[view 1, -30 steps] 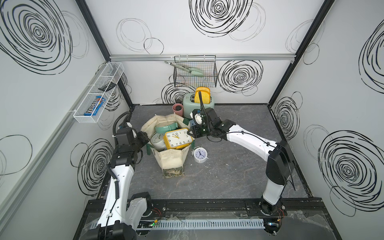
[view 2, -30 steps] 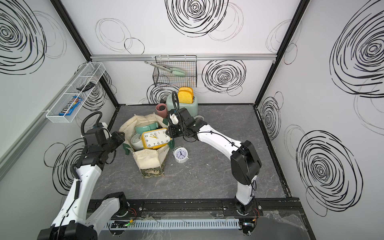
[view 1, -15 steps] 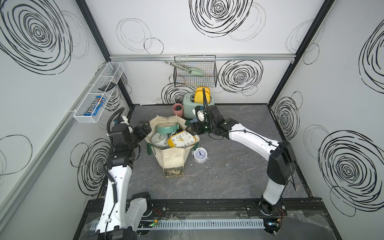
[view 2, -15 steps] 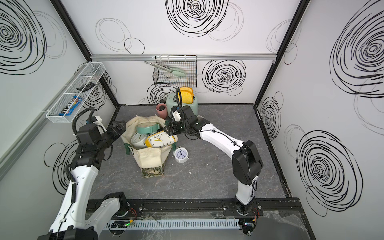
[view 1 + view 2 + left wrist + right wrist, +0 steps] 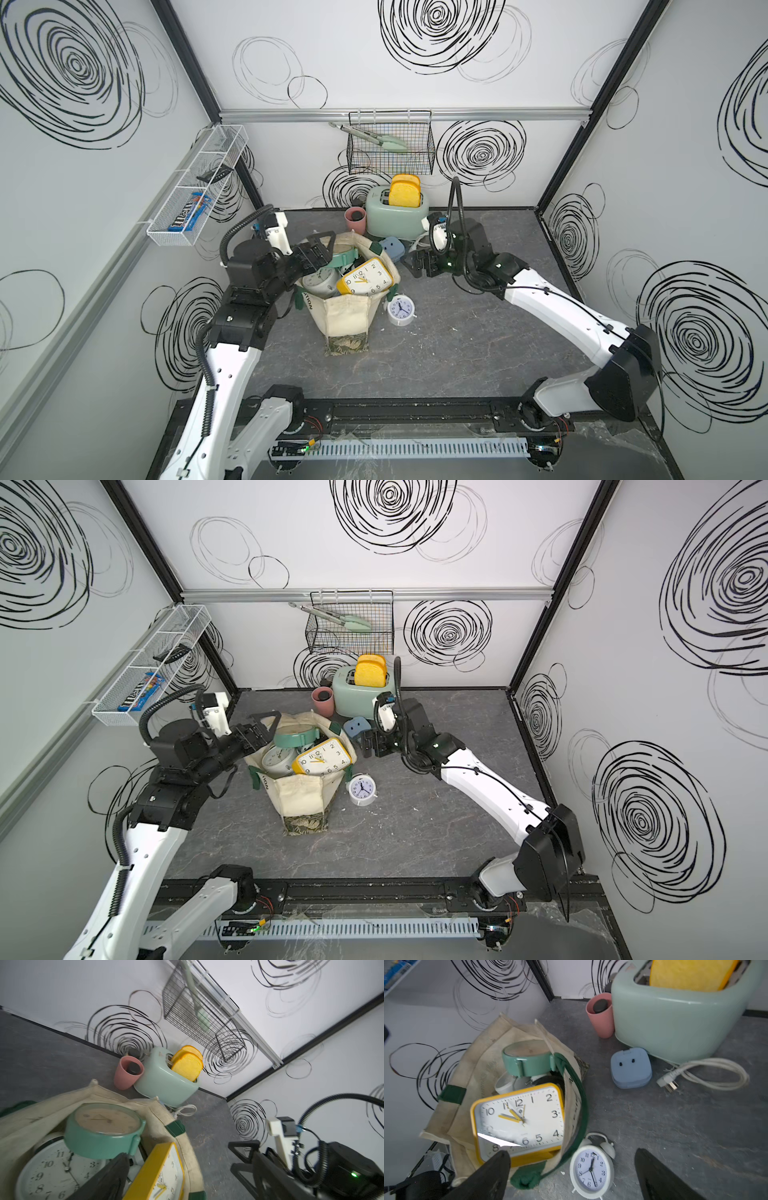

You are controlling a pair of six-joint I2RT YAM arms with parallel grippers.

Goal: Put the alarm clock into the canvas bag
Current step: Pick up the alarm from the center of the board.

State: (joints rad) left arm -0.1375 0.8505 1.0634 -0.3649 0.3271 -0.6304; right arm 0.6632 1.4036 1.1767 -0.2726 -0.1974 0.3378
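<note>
clock: yellow alarm clock (image 5: 365,277) tilted face up in the mouth of the canvas bag (image 5: 347,316) (against a pale round clock (image 5: 316,283)) | left hand (image 5: 318,253): spread wide, empty, at bag's edge | right hand (image 5: 417,264): spread wide, empty, just beside bag

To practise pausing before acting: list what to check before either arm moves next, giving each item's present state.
1. Yellow alarm clock in canvas bag: ok.
2. Bag upright, mouth open: ok.
3. Right gripper open, empty, apart from bag: ok.
4. Left gripper open, empty: ok.
5. Left gripper clear of bag rim: cannot tell.
6. Small white clock bagged: not ok, on table beside bag.
</note>
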